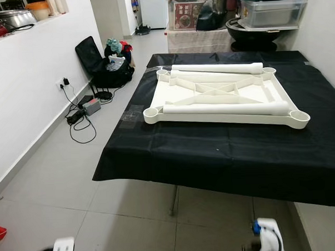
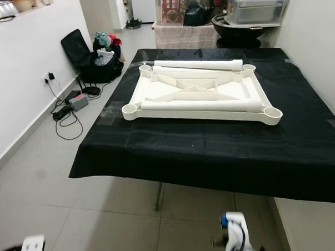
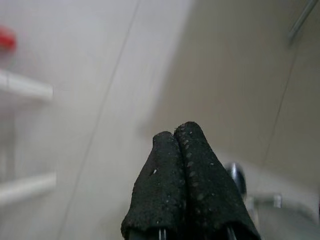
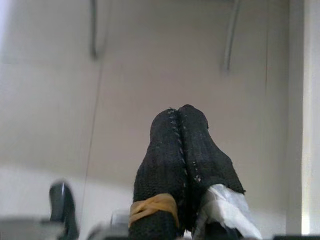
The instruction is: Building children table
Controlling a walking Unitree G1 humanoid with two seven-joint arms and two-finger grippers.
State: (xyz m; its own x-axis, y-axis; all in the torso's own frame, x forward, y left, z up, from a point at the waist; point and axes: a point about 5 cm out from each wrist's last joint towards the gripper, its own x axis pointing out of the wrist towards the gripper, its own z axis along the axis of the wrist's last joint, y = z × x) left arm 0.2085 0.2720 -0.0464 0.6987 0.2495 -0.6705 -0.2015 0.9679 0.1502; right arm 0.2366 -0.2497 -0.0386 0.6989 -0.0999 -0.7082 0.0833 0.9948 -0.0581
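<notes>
A white plastic children's table top (image 1: 222, 98) lies upside down on a table under a black cloth (image 1: 230, 156), a round socket at each corner. Three white tube legs rest across it: two along the far side (image 1: 216, 69), one along the near side (image 1: 225, 108). Both arms hang low by the floor, well short of the table. My left gripper (image 3: 175, 134) is shut with nothing in it, over pale floor tiles. My right gripper (image 4: 178, 114) is shut too, empty, pointing at the floor under the table.
A black bag (image 1: 101, 64) with clothes sits on the floor at the left wall, beside a power strip and cables (image 1: 83, 109). Boxes and a shelf (image 1: 268, 12) stand behind the table. A white wall runs close along the right. Open tiled floor (image 1: 58, 180) lies left of the table.
</notes>
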